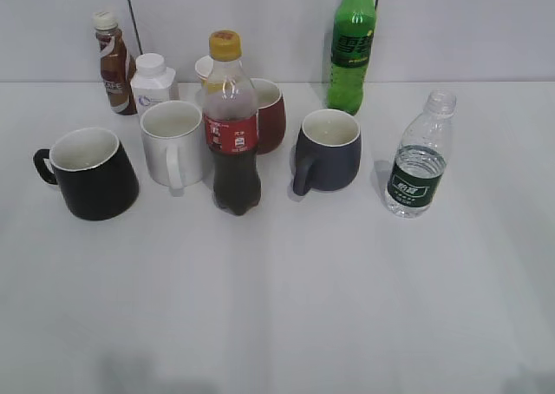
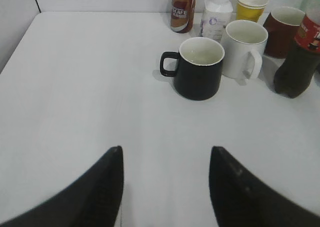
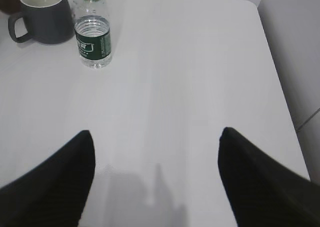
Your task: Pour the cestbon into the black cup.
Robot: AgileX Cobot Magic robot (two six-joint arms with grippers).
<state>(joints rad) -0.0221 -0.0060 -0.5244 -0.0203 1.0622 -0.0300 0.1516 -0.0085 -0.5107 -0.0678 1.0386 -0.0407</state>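
A staged test bench in a lab, not a lived-in room.

You are looking at a plain white table (image 1: 277,307) that fills the frame, backed along the top by bare pale wall panels (image 1: 260,21) with a dark seam at upper left. Nothing domestic surrounds it: you see only drinks and mugs lined up across the upper half, such as the black cup (image 1: 89,174) at left, a white mug (image 1: 173,142), a cola bottle (image 1: 231,125) in the centre, a grey-blue mug (image 1: 328,150), a green soda bottle (image 1: 351,45) at the back and the cestbon (image 1: 420,155) at right. Your wrist views show the same white surface ending at blank walls.
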